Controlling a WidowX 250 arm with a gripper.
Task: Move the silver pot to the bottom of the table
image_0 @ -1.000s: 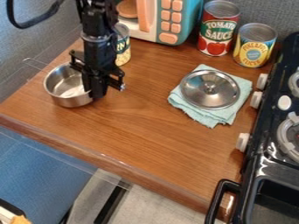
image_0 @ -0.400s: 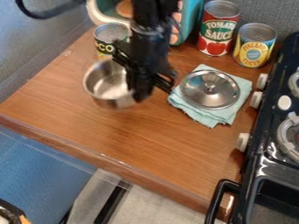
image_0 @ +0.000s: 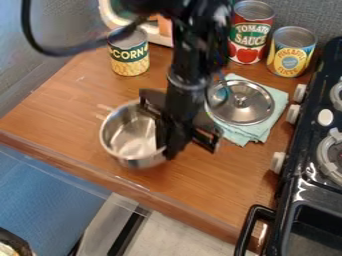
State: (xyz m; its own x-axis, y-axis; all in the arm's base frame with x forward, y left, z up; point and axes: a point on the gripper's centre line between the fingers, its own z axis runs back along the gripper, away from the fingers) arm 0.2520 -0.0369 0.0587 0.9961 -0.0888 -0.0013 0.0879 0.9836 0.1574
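Camera view: one silver pot (image_0: 128,136), left of lid (image_0: 250,107) and nearer me; whether touching surface (image_0: 67,110), can't tell. Pincer (image_0: 165,146) clamped on pot's lid-side rim. Black arm (image_0: 187,70) crowds gap toward lid. One lid, atop one folded cloth (image_0: 254,134). Three cans: yellow-labelled can (image_0: 130,64) behind-left of lid, red can (image_0: 247,45) behind, yellow can (image_0: 290,55) behind-right. One stove (image_0: 300,172) right of lid.

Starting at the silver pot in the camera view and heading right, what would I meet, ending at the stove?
Silver pot → the robot's black gripper → metal lid on a blue-green cloth → black stove.
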